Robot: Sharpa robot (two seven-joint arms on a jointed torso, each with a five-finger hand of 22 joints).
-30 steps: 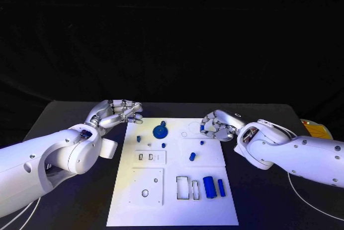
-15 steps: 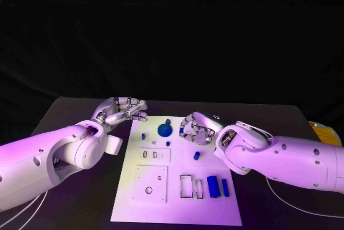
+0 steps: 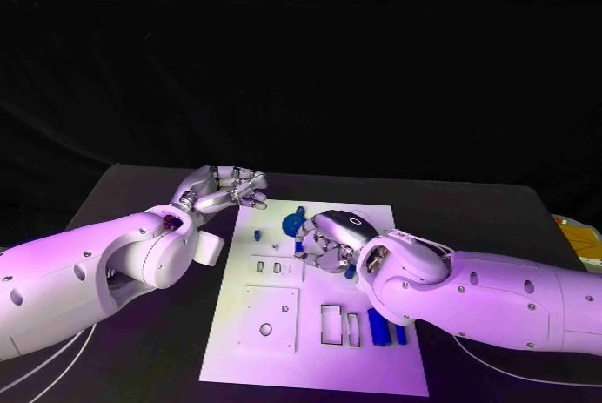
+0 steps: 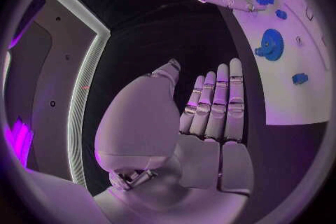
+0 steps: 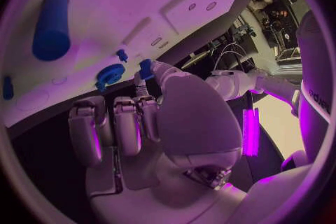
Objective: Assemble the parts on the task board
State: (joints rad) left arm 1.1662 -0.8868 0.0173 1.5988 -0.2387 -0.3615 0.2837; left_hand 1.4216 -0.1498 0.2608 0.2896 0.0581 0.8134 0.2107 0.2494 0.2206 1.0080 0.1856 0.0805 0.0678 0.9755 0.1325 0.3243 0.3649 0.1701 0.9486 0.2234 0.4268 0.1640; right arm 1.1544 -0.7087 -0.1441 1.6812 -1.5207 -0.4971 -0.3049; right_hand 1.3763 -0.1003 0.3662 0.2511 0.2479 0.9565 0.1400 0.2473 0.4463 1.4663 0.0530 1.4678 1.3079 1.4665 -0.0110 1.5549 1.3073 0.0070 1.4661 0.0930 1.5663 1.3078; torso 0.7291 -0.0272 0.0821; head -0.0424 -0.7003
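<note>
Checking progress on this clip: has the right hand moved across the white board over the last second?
Yes. The right hand has moved from the board's right edge inward toward the blue gear.

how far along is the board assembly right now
Early, by the look of it. On the task board the blue gear seems seated, though I can't confirm it. The right hand hovers over the board's middle; the left hand holds nothing. The blue cylinder lies loose and slots stand open.
</note>
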